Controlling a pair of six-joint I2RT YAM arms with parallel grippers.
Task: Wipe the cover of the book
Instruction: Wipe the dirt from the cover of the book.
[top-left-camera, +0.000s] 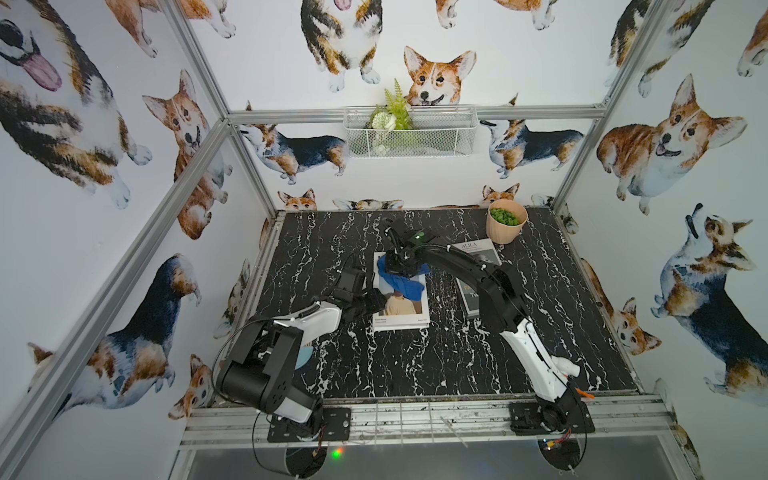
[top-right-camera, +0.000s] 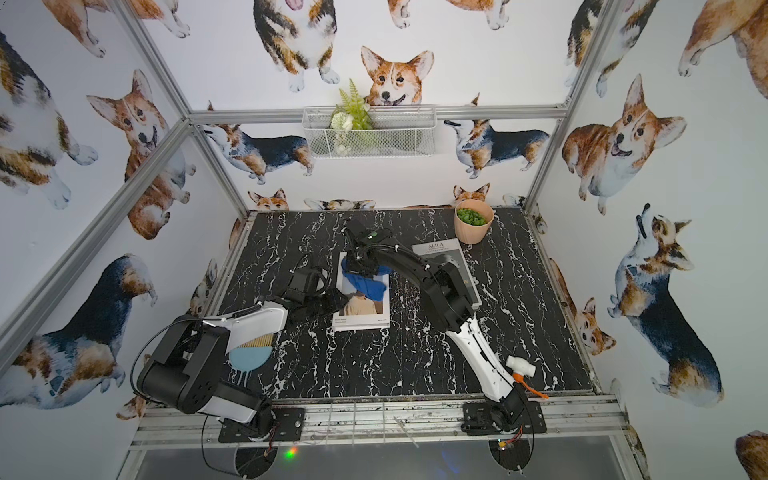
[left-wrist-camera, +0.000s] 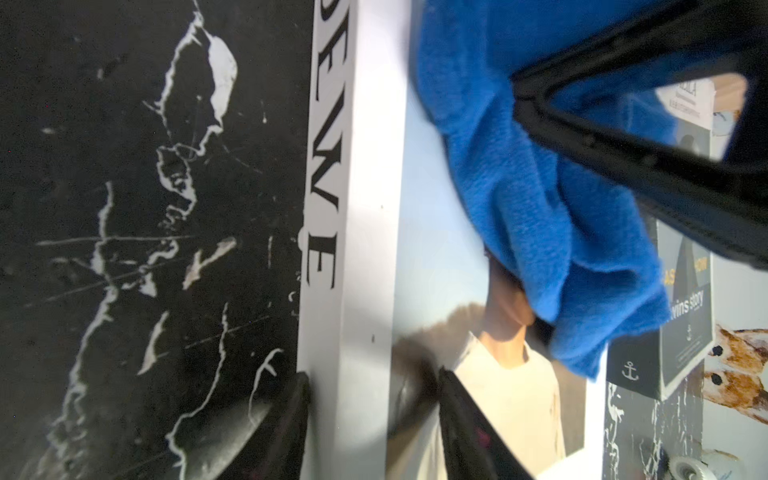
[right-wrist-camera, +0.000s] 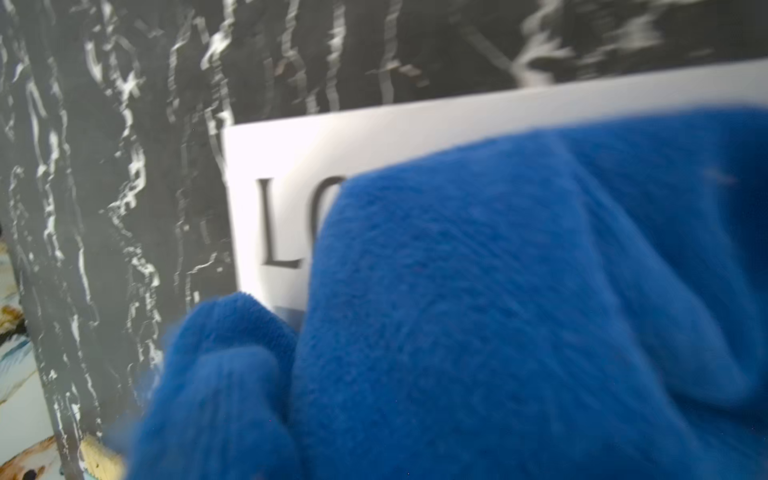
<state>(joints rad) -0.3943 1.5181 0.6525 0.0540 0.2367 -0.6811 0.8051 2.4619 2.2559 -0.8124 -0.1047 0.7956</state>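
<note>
Two claws meet at one book. The white-bordered hardcover book (top-left-camera: 401, 322), with a photograph of a person in a cream shirt on its cover, lies flat near the middle of the black, white-veined marble-look surface (top-left-camera: 415, 365). Its lettered spine faces the left arm.

The left claw (top-left-camera: 372, 302) sits low at that spine edge, toward the book's near end. In the left wrist view its jaws stand partly apart and straddle the book's spine edge. One finger (left-wrist-camera: 291, 424) is down on the surface against the spine and the other is over the cover photograph, so the edge of the book (left-wrist-camera: 374, 208) lies between them.

The right claw (top-left-camera: 401, 266) hangs over the far end of the cover, directly above a crumpled blue fleece cloth (top-left-camera: 409, 286) that rests on the book. This claw is closed tight. Its fingers are buried in the fabric, so the cloth is probably pinched between them. In the right wrist view the cloth (right-wrist-camera: 498, 311) fills most of the picture, with the book's white corner (right-wrist-camera: 374, 124) just beyond it.
</note>
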